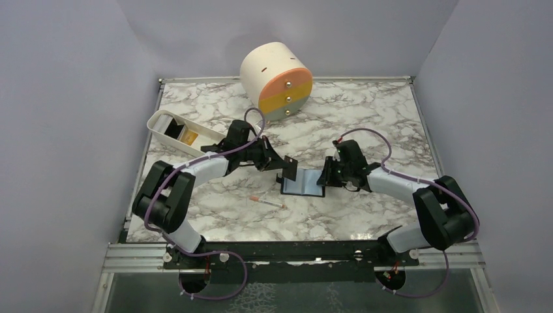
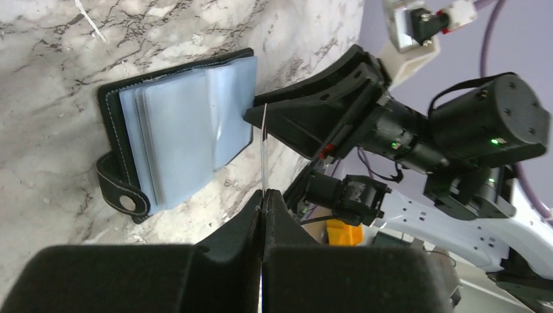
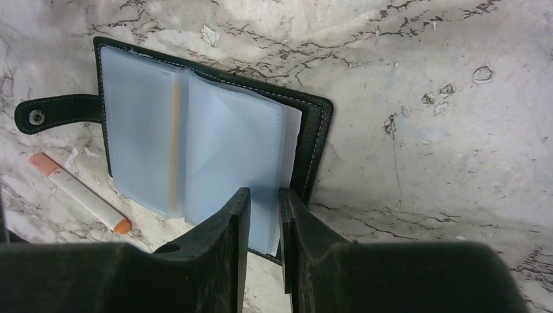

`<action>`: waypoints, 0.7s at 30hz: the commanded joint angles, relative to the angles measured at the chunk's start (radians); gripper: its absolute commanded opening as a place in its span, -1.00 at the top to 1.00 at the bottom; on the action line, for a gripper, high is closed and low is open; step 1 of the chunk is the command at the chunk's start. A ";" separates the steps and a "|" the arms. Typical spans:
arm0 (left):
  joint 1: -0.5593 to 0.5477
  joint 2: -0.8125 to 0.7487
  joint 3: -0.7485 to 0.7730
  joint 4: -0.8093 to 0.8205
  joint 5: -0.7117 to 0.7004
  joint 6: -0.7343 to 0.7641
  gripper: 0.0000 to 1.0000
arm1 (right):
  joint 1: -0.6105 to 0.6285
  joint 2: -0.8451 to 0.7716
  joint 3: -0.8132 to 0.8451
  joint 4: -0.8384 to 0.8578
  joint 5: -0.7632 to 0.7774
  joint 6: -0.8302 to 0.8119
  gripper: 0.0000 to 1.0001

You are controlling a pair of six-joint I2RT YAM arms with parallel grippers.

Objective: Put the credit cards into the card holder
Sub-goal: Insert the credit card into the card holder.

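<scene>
Left tool (image 2: 263, 195) clenched on credit card (image 2: 263, 156) beside card holder (image 2: 176, 130); right tool (image 3: 263, 194) closing on that holder.

Stick (image 1: 267, 203) (near-left) flanks card holder (image 1: 301, 185).

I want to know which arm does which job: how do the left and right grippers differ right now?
The left gripper is shut on a thin card, seen edge-on; the right gripper is closing on a clear sleeve of the card holder. The left's card is not yet in the holder; the right's sleeve belongs to it, lying open on the table. Both are black and meet at the holder.
</scene>
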 commanded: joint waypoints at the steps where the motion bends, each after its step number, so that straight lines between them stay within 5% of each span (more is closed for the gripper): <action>1: -0.040 0.071 0.052 0.035 0.008 0.070 1.00 | 0.000 -0.013 -0.030 -0.023 0.007 -0.001 0.53; 21: -0.100 0.270 0.085 0.039 -0.023 0.158 1.00 | 0.000 -0.005 -0.054 0.010 -0.009 0.012 0.60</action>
